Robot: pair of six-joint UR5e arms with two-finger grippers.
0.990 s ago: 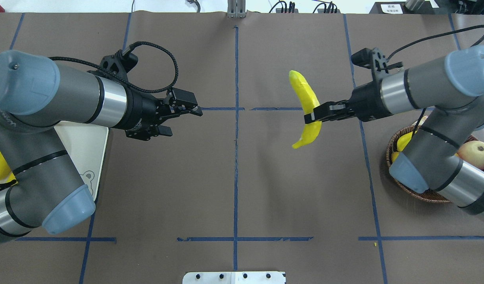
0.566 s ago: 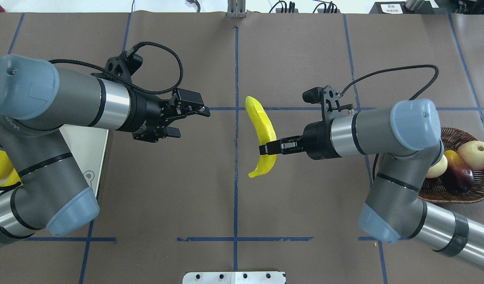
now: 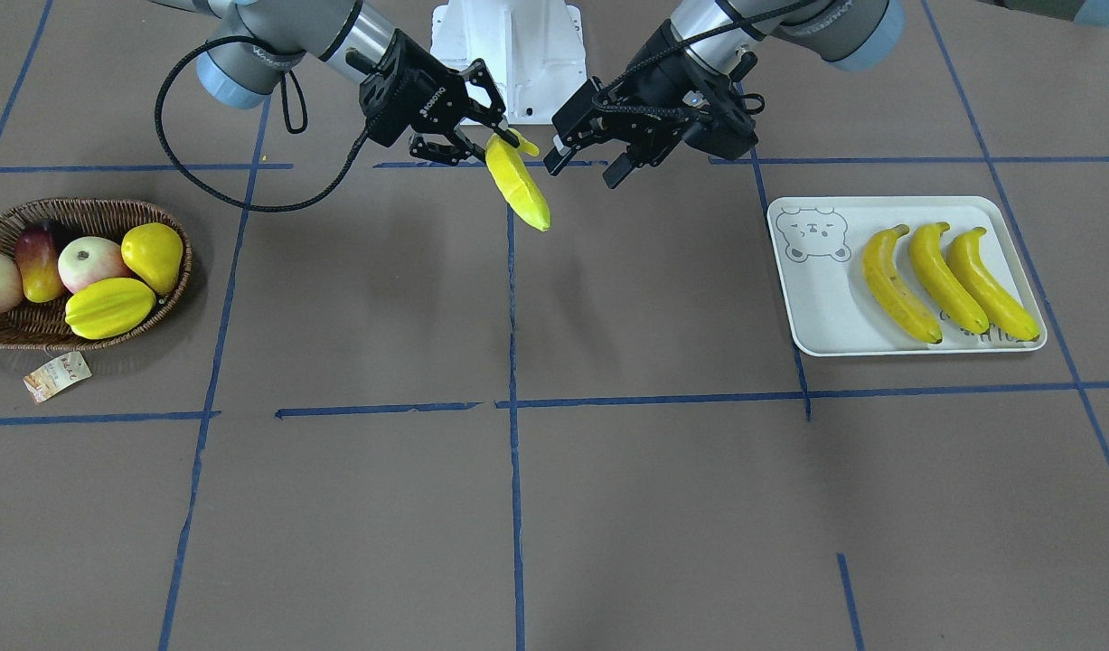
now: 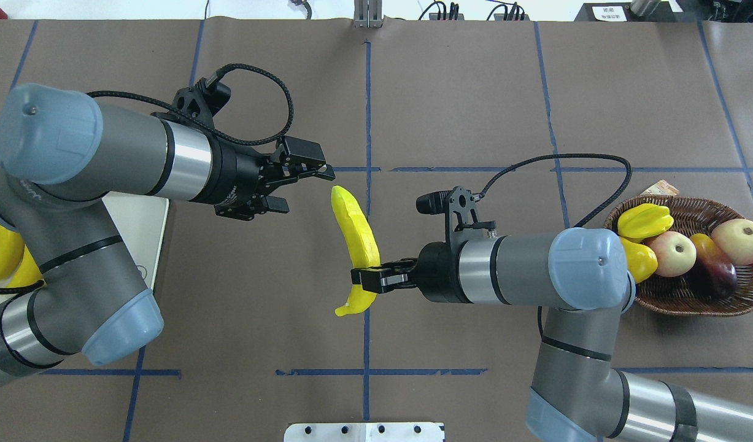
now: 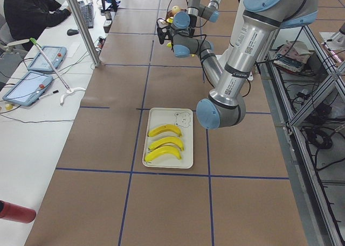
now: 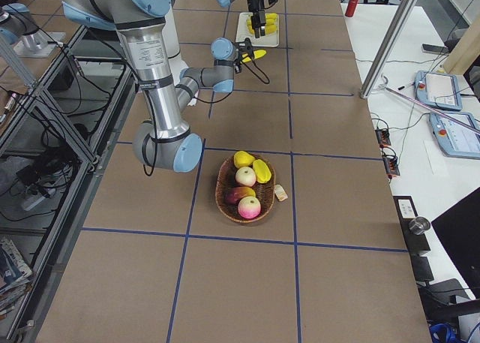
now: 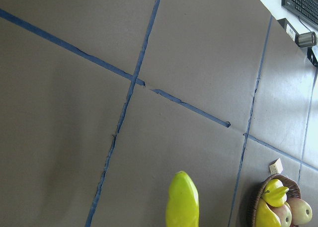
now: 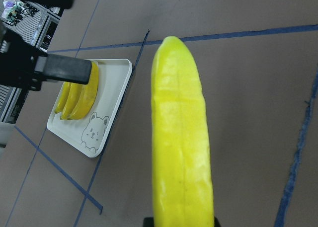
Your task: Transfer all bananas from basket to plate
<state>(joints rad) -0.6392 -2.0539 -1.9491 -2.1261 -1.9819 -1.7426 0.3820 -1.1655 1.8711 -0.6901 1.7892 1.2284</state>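
The front-facing view is showing what the overhead one is hiding: three bananas (image 3: 938,280) are lying side by side on the white bear plate (image 3: 816,303), which from above is sitting mostly under the left arm. The overhead view is giving the clearest look at the grasp. The right gripper (image 4: 367,279) is clamping a fourth banana (image 4: 355,233) near its near end and holding it clear of the table, over the centre tape line. The left gripper (image 4: 308,190) is hanging just beside the banana's far end, jaws spread with nothing between them, not touching the fruit. The right wrist camera is looking along the held banana towards the plate, and one black finger (image 8: 62,68) of the left gripper is crossing in front of the plate's bananas.

The basket (image 3: 3,339) is sitting well apart, towards the table's right end. It is carrying a starfruit (image 3: 109,307), a pear (image 3: 154,256), two apples (image 3: 89,262) and a dark red fruit (image 3: 37,262). Its paper tag (image 3: 57,375) is lying on the table just beside the rim.

Brown paper is covering the table (image 3: 653,506), and blue tape lines (image 3: 513,506) are marking it into squares. In the left side view an operator (image 5: 27,12) is sitting at a white desk beside the table, with tablets (image 5: 32,79) lying on it.
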